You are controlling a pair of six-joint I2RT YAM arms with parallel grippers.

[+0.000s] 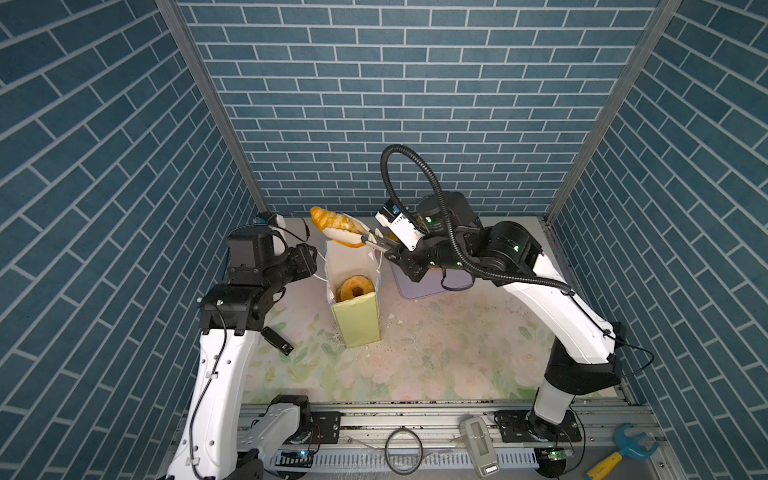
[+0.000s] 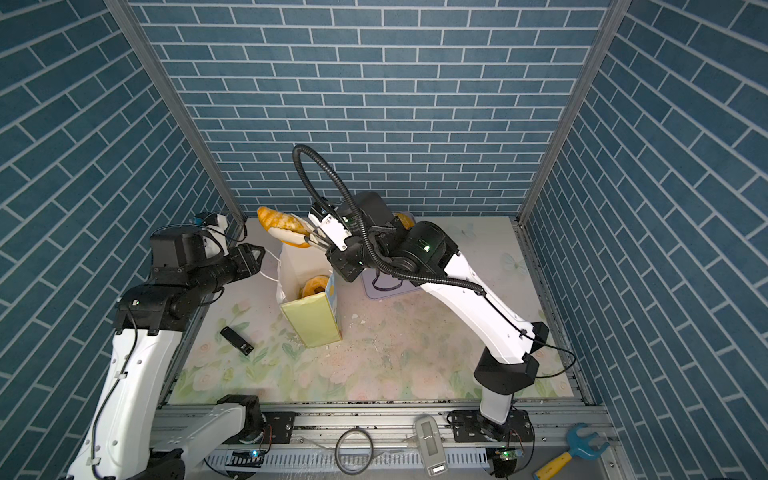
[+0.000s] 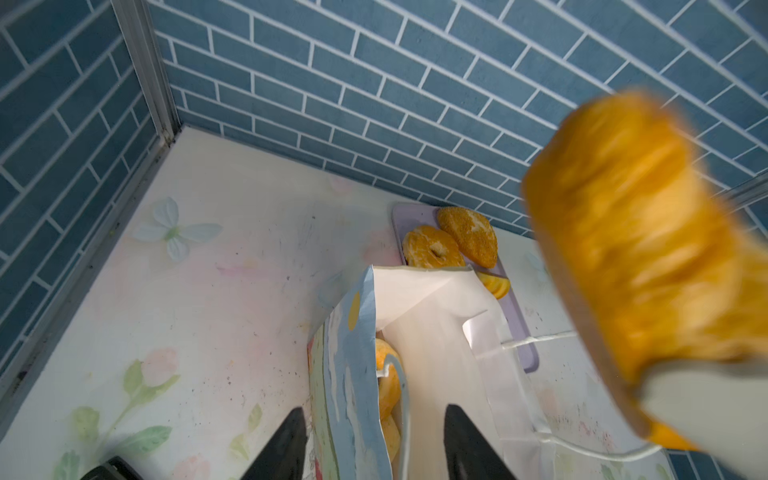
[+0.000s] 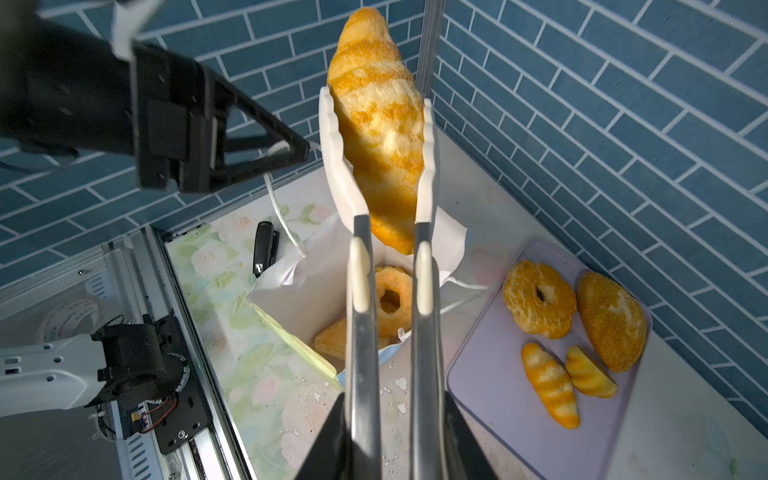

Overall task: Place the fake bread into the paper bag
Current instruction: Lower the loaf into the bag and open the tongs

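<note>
No text, brand, number or sign is showing clearly enough to read in any view. The paper bag (image 3: 345, 353) is showing only blue and yellow printed patches on its face, no letters. A round white disc (image 4: 70, 322) near the front rail (image 1: 436, 420) is carrying faint coloured markings, too blurred to read. The pale grey device (image 1: 480, 444) lying on that rail is showing a small dark label, too small to make out.

The surface (image 1: 436, 365) carries a pale floral print. The paper bag (image 1: 357, 320) stands upright on it, left of the middle. A lavender tray (image 1: 419, 289) lies just right of the bag, farther back. A small black oblong object (image 1: 277, 340) lies at the near left, and white scraps (image 1: 392, 318) are scattered near the bag's base.
</note>
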